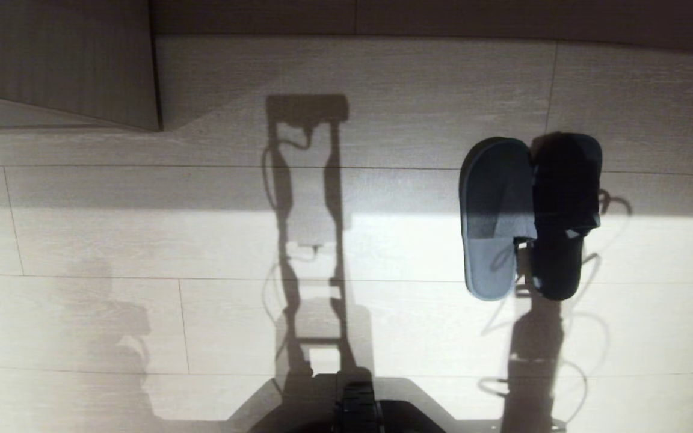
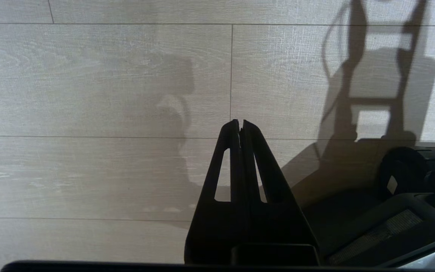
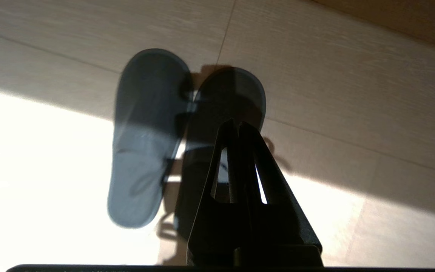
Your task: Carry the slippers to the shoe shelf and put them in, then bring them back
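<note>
Black plastic of the robot's base [image 1: 358,409] is seen nearest, at the near edge of the pale wood-grain plank floor [image 1: 112,313]. Close beside it, the left gripper [image 2: 240,122] is held over bare floor with its fingers pressed together and nothing between them. Farther out and to the right, the pair of flat slate-blue slide slippers [image 1: 497,222] is laid side by side on the floor, touching along their inner edges, half in a sunlit band and half in shadow. Above the right slipper of the pair, the right gripper [image 3: 235,124] is seen with its fingers closed and empty. Farthest off, at the floor's far left corner, a beige wood-grain board panel [image 1: 64,60] is seen.
</note>
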{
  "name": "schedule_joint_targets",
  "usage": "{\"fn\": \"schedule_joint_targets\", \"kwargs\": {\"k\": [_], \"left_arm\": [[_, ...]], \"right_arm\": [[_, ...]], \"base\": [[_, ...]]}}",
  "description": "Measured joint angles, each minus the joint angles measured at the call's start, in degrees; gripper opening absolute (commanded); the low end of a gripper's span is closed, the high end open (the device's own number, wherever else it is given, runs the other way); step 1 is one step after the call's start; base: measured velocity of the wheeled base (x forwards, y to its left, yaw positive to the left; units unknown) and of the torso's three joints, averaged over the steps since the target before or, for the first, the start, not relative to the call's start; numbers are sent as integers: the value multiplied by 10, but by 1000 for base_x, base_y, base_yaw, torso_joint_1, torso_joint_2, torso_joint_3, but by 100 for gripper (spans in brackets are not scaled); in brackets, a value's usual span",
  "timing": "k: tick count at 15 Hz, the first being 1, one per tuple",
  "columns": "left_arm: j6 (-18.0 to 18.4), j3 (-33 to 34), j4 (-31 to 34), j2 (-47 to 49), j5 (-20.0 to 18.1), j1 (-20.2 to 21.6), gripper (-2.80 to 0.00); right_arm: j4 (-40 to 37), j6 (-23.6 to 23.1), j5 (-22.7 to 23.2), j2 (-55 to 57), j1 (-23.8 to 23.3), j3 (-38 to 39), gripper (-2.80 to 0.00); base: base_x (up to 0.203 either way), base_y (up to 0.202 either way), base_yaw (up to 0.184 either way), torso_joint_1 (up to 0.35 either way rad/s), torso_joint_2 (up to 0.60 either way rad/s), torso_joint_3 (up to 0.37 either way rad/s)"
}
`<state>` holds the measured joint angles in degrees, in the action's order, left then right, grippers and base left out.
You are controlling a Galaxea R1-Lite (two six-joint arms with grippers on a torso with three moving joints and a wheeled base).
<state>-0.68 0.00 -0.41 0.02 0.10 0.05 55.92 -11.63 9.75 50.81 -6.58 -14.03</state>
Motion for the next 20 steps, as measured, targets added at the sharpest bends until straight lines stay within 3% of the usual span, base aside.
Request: {"fn": "schedule_joint_targets", "kwargs": {"k": [3,6,11,15,19,20], "left_arm": [[0,0,0,0,0,0,-280],[0,0,0,0,0,0,-280],[0,0,0,0,0,0,-280],[0,0,0,0,0,0,-280],[1,0,0,0,0,0,-280],[0,0,0,0,0,0,-280]], "right_arm": [[-203,8,3,-168,1,-14,-280],[-341,21,8,-288,2,12,-280],[-364,42,31,-350,35,45,-280],[-485,45,22,-448,61,78,-280],[-525,53,-90,-497,69,132,-280],[-527,55,-91,-501,70,136,-280]], "base": [[0,0,0,0,0,0],[0,0,0,0,0,0],[0,0,0,0,0,0],[0,0,0,0,0,0],[0,0,0,0,0,0],[0,0,0,0,0,0]]}}
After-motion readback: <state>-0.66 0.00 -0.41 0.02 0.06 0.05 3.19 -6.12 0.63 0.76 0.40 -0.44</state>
